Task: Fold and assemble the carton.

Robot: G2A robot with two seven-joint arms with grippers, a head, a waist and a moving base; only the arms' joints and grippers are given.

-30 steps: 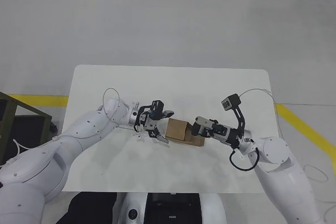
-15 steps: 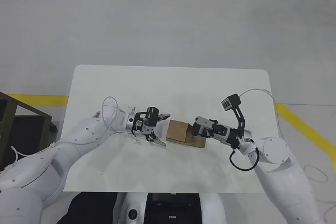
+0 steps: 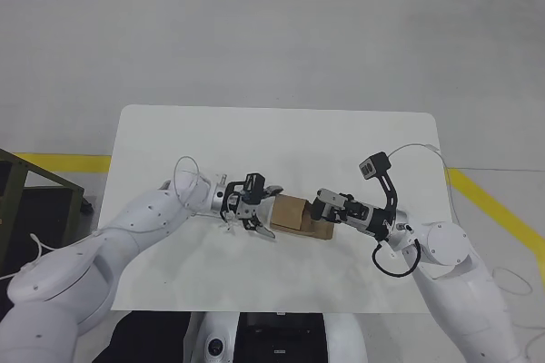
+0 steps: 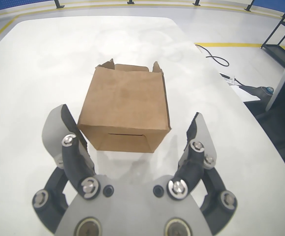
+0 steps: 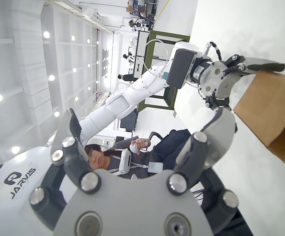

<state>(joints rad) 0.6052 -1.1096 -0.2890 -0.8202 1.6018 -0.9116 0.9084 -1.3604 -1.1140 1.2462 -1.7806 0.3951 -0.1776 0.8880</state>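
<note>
Top view: carton (image 3: 300, 216) lies on its side mid table (image 3: 163, 145), toward 6 o'clock. My left jaws at its 9, right jaws at its 3, both wide open, empty. Risk: an off-centre squeeze could crush a wall or skid it.

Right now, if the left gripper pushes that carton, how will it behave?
Probably light and slides easily: the carton is thin cardboard on a smooth white table. Likely skews or crushes if squeezed: one end is open, flaps loose. Unlikely to roll: flat faces, resting on one.
</note>
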